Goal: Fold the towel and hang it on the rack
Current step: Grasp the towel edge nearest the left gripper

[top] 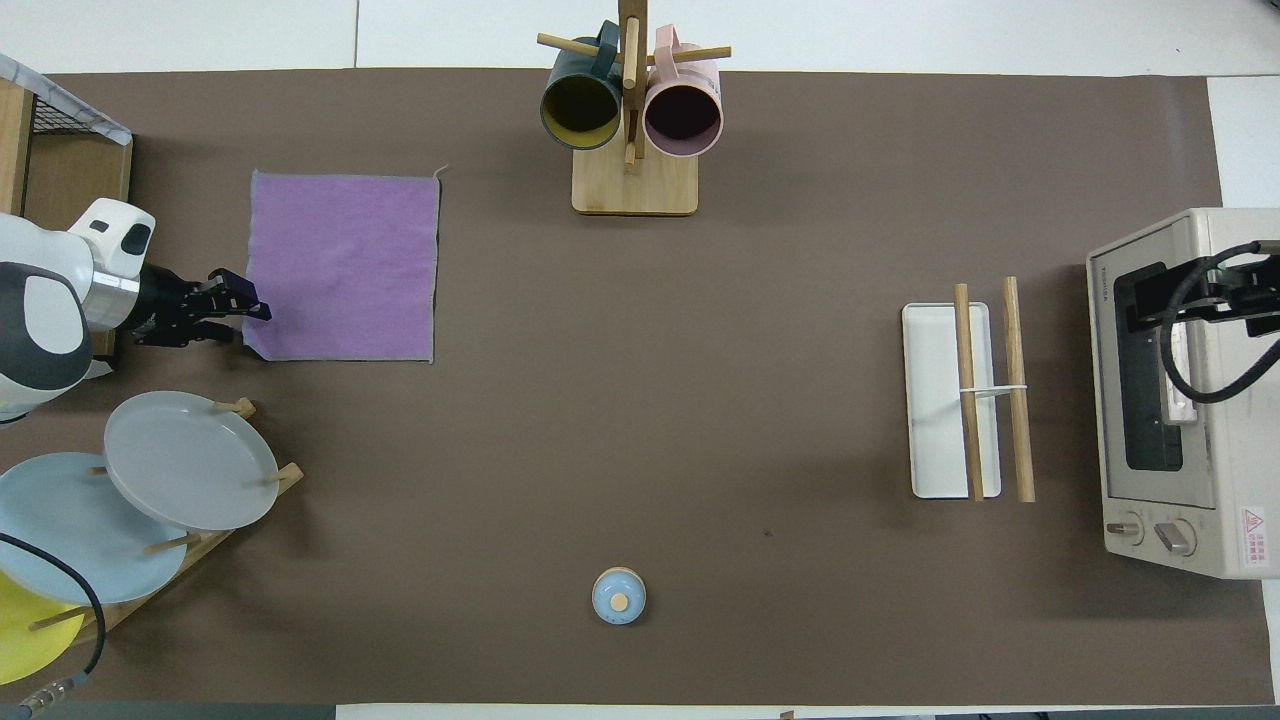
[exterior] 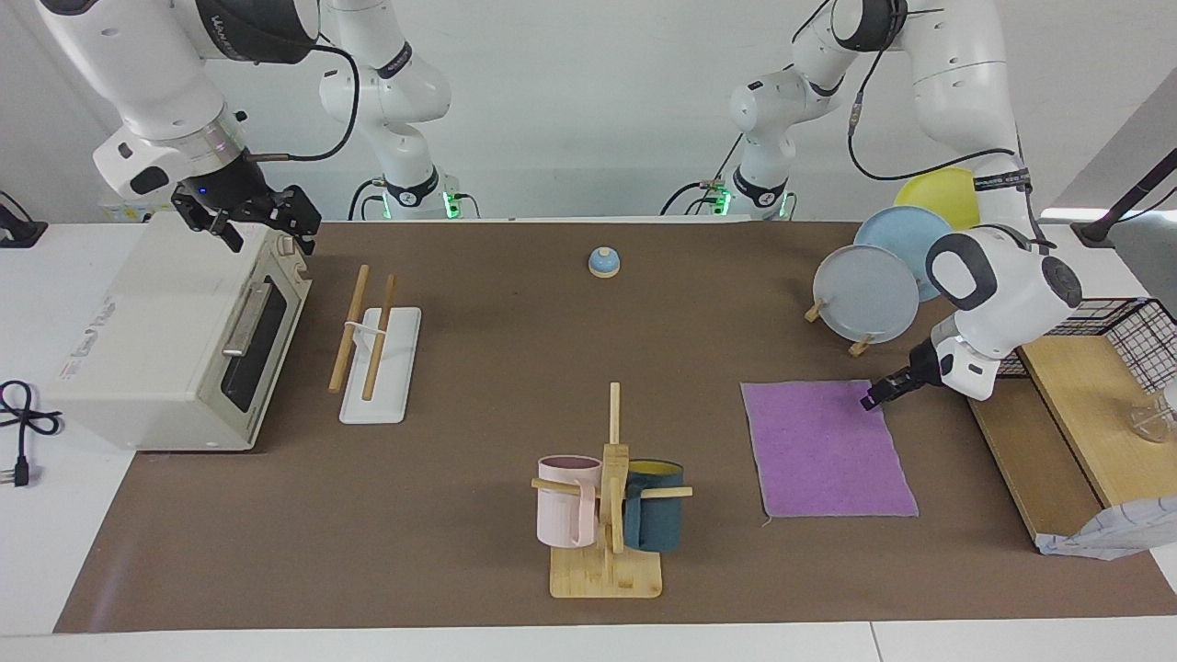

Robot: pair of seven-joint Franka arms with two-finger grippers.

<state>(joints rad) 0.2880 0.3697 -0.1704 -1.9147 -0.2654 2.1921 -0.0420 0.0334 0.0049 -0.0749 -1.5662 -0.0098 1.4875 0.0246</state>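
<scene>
One mug tree [exterior: 611,496] with two mugs, one pink [exterior: 565,501] and one teal [exterior: 655,518], stands mid-table near the edge farthest from the robots. One small blue bell [exterior: 603,262] sits mid-table near the robots' edge. One stand of three plates [exterior: 866,294] (grey, blue, yellow) occupies the corner at the left arm's end nearest the robots; one toaster oven [exterior: 175,336] sits at the right arm's end. One purple towel [exterior: 823,449] lies flat and unfolded, a single square layer with a loose thread at one corner, toward the left arm's end, farther from the robots than the plates. One rack [exterior: 377,345], two parallel wooden rods on a white base, stands beside the oven's front, well apart from the towel. Left gripper [exterior: 870,396]: low at the towel's corner nearest the plates; it grips nothing yet. Right gripper [exterior: 262,221]: waiting over the oven, fingers spread, holding nothing.
</scene>
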